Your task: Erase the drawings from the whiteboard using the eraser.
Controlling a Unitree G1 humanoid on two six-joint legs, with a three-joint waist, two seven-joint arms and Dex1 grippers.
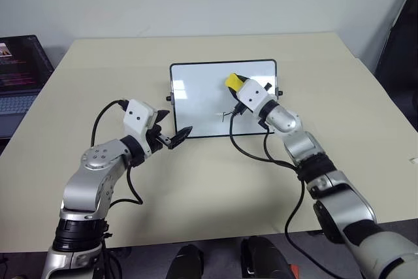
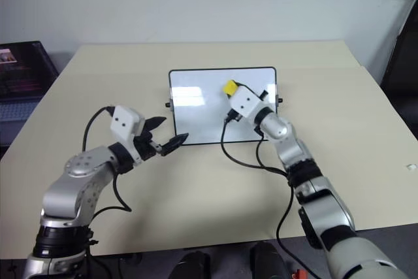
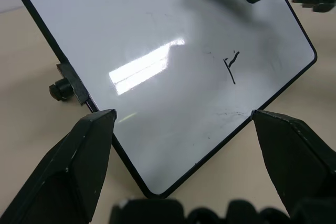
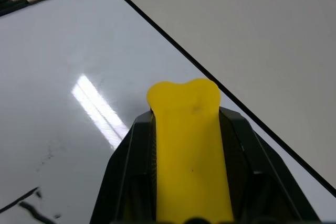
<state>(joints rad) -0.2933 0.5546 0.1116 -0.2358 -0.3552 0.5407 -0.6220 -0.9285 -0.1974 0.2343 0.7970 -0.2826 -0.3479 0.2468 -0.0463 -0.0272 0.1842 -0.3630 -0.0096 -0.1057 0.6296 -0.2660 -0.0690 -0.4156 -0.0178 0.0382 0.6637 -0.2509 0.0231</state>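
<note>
The whiteboard [image 1: 196, 96] lies on the beige table, framed in black with small side knobs. A short black stroke of the drawings [image 3: 231, 67] remains near its front edge, also seen as the mark [image 1: 226, 115] just beside my right wrist. My right gripper [image 4: 186, 121] is shut on the yellow eraser [image 1: 232, 82], held over the board's right half; whether it touches the surface I cannot tell. My left gripper [image 1: 171, 127] stands open at the board's near left corner, its fingers [image 3: 79, 156] spread to either side of that corner.
An open laptop [image 1: 19, 70] sits past the table's left edge. A dark object [image 1: 400, 44] stands off the right side. Black cables hang from both wrists over the table [image 1: 209, 181] in front of the board.
</note>
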